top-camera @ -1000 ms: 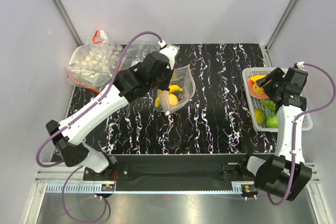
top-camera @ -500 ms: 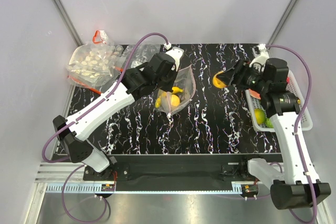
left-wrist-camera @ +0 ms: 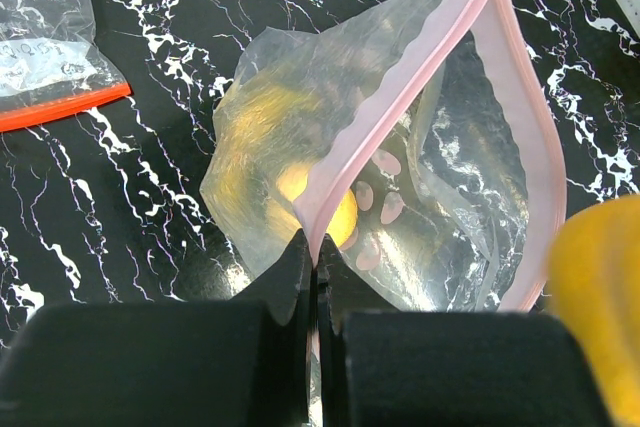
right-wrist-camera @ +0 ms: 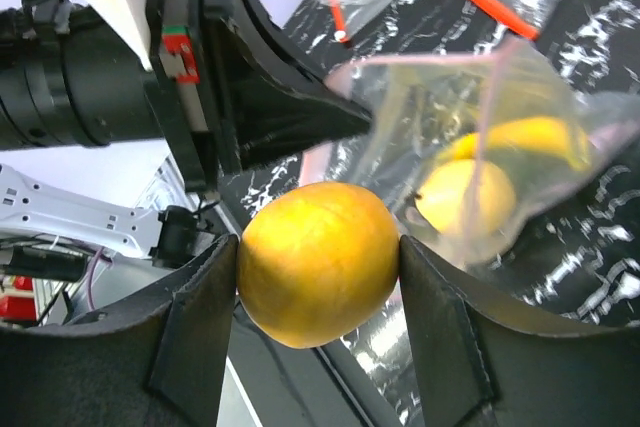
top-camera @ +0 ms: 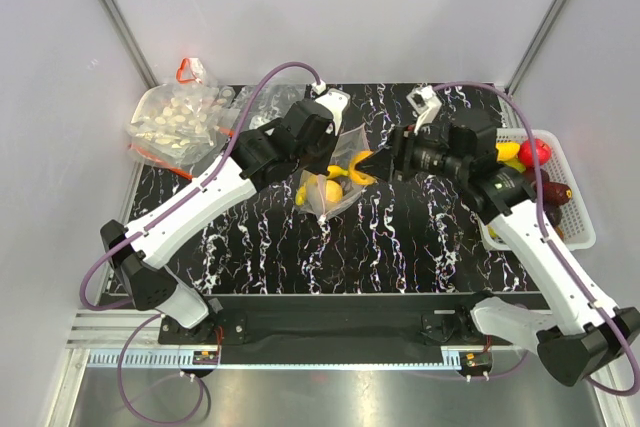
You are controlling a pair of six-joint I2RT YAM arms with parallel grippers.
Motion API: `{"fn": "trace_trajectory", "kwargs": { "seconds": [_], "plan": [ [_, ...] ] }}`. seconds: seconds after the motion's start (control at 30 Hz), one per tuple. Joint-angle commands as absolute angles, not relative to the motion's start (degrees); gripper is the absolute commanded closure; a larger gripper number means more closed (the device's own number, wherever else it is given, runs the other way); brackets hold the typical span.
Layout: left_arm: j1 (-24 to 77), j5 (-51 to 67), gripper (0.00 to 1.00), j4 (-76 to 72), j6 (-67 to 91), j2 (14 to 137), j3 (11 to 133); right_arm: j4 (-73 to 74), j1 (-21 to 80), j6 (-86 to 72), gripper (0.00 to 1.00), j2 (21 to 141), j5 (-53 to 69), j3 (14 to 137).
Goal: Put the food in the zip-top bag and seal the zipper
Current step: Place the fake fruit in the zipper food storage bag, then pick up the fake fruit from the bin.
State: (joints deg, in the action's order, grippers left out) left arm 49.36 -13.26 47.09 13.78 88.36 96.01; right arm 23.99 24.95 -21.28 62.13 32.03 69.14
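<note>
The zip-top bag (top-camera: 345, 187) hangs over the middle of the table. My left gripper (left-wrist-camera: 315, 265) is shut on its pink-red zipper (left-wrist-camera: 425, 72) and holds the mouth open. Two yellow pieces of food (right-wrist-camera: 465, 197) lie inside the bag (left-wrist-camera: 440, 177). My right gripper (right-wrist-camera: 318, 265) is shut on a round orange-yellow fruit (right-wrist-camera: 318, 262). In the top view this fruit (top-camera: 362, 167) sits right at the bag's mouth, beside my left gripper (top-camera: 328, 150). More food, yellow (top-camera: 508, 152), red (top-camera: 533, 152) and dark purple (top-camera: 556, 192), lies in the basket.
A white mesh basket (top-camera: 572, 232) stands at the table's right edge. A second clear bag (top-camera: 178, 119) with pale contents and a red strip (left-wrist-camera: 60, 107) lies at the back left corner. White walls enclose the table.
My right arm has swung left from the basket across the table, carrying the orange-yellow fruit up to the bag's mouth. The left gripper has kept its hold on the bag.
</note>
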Motion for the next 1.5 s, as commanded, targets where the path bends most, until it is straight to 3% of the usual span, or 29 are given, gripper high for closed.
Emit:
{"fn": "trace_trajectory", "kwargs": {
  "seconds": [0.0, 0.2, 0.3, 0.37, 0.4, 0.5, 0.77, 1.0, 1.13, 1.2, 1.33, 1.47],
  "plan": [
    [49.48, -13.97, 1.0, 45.44, 14.41, 86.05, 98.79, 16.35, 27.68, -21.8, 0.55, 64.77, 30.6, 70.84],
    [48.87, -14.15, 1.0, 45.09, 15.29, 84.55, 98.44, 11.69, 31.29, -22.59, 0.55, 70.22, 23.84, 70.66],
    [48.34, -14.06, 1.0, 45.26, 15.64, 84.29, 98.44, 10.73, 31.9, -22.59, 0.47, 71.89, 20.41, 70.49],
    [47.55, -13.63, 1.0, 45.0, 15.91, 84.11, 98.44, 9.76, 32.17, -22.76, 0.36, 71.98, 18.64, 69.79],
    [47.29, -13.19, 1.0, 45.09, 16.0, 83.94, 98.52, 9.49, 32.17, -22.85, 0.23, 71.9, 17.24, 69.61],
    [46.23, -12.04, 1.0, 45.09, 16.43, 83.93, 98.52, 9.4, 32.34, -22.68, 0.02, 71.54, 16.7, 69.34],
    [43.95, -9.58, 1.0, 45.35, 16.44, 84.37, 98.61, 10.98, 32.43, -23.03, 0.04, 66.9, 14.51, 69.08],
    [43.59, -10.72, 1.0, 45.27, 15.56, 83.94, 98.35, 21.35, 32.34, -23.29, 0.06, 62.32, -8.56, 69.52],
    [43.51, -11.78, 1.0, 44.83, 15.38, 83.15, 97.47, 26.18, 31.91, -25.57, 0.0, 60.65, -24.32, 68.65],
    [43.59, -11.69, 1.0, 43.25, 15.12, 81.66, 96.25, 28.82, 28.32, -27.24, 0.0, 59.94, -28.02, 67.77],
    [43.51, -11.25, 1.0, 41.22, 15.12, 79.89, 94.22, 33.04, 12.42, -29.27, 0.0, 61.17, -19.0, 67.15],
    [43.51, -7.83, 1.0, 39.29, 14.5, 78.84, 92.55, 35.32, 1.78, -30.93, 0.0, 63.19, -19.42, 65.31]
  ]
}}
